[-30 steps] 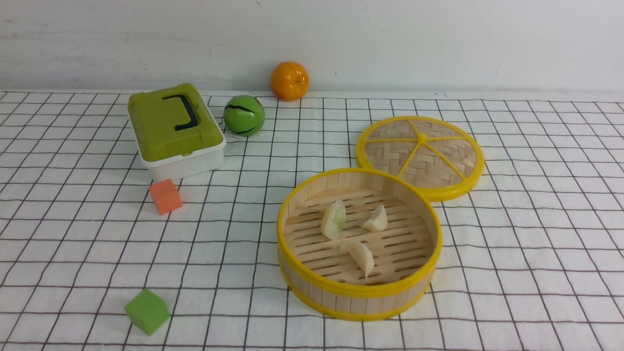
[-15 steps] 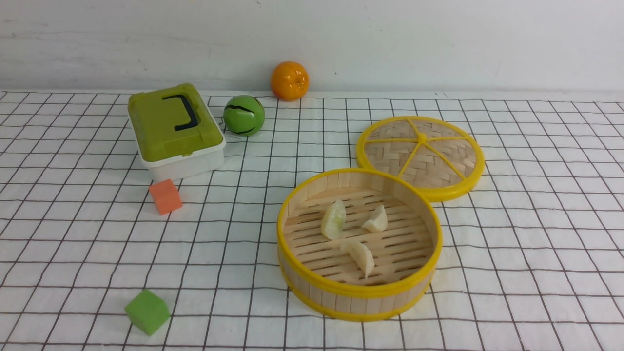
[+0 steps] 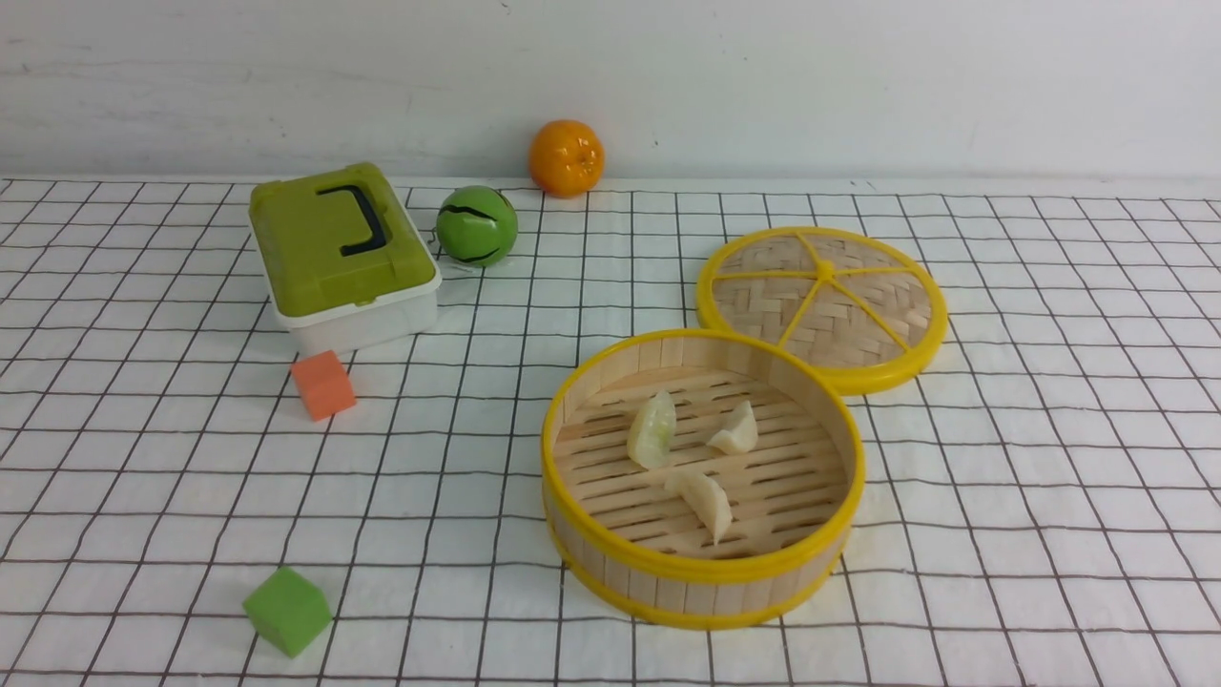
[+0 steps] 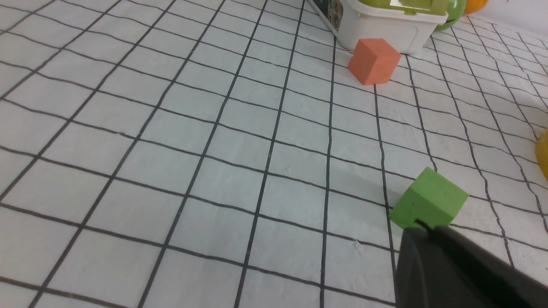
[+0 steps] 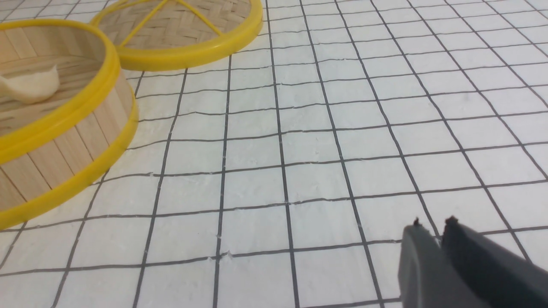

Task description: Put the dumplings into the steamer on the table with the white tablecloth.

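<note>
- The left gripper (image 4: 421, 226) shows in its wrist view as one dark mass with no gap between the fingers: clenched, holding nothing, above the white tablecloth (image 4: 180, 141).
- Just past its tip sits a green cube (image 4: 428, 205) on the cloth; whether they touch cannot be told.
- The right gripper (image 5: 432, 223) has its two dark fingertips (image 5: 414, 233) parted by only a thin slit; nothing sits between them, and they hang over bare grid squares.
- Neither arm appears in the front view.
- The steamer (image 3: 703, 571) stands on the table (image 3: 1049, 534), right of centre, with all three dumplings (image 3: 701, 501) lying on its slatted floor.
- The woven lid (image 3: 822, 307) lies flat just behind the steamer, rims touching or nearly so.
- Well to the left are an orange cube (image 3: 323, 384), a green-lidded box (image 3: 341, 256), a green ball (image 3: 477, 225) and an orange (image 3: 567, 157).
</note>
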`<act>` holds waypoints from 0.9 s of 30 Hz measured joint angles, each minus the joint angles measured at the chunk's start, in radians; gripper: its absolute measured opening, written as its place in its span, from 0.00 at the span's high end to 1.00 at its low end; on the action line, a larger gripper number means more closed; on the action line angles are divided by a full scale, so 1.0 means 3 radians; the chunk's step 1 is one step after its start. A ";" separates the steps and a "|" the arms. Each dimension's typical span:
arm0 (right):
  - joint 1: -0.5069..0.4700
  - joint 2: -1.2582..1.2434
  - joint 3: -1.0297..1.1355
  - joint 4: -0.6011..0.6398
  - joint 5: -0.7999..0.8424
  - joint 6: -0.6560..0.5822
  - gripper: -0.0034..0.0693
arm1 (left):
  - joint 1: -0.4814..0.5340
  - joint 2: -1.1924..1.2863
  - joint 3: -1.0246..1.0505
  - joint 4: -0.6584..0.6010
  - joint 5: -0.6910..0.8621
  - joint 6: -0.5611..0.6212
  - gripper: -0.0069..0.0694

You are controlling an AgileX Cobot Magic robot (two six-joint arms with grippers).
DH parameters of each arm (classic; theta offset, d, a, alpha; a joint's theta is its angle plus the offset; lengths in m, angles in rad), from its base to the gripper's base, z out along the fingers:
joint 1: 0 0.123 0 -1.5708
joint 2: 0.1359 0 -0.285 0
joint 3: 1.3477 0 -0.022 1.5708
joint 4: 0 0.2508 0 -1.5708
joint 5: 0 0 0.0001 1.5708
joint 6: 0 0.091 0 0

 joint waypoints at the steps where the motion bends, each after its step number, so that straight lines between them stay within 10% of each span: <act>1: 0.0000 0.0000 0.0000 0.0000 0.0000 0.0000 0.85 | 0.0000 0.0000 0.0000 0.0000 0.0000 0.0000 0.93; 27: 0.0000 0.0000 0.0000 0.0000 0.0000 0.0000 0.80 | 0.0000 0.0000 0.0000 0.0000 0.0000 0.0000 0.93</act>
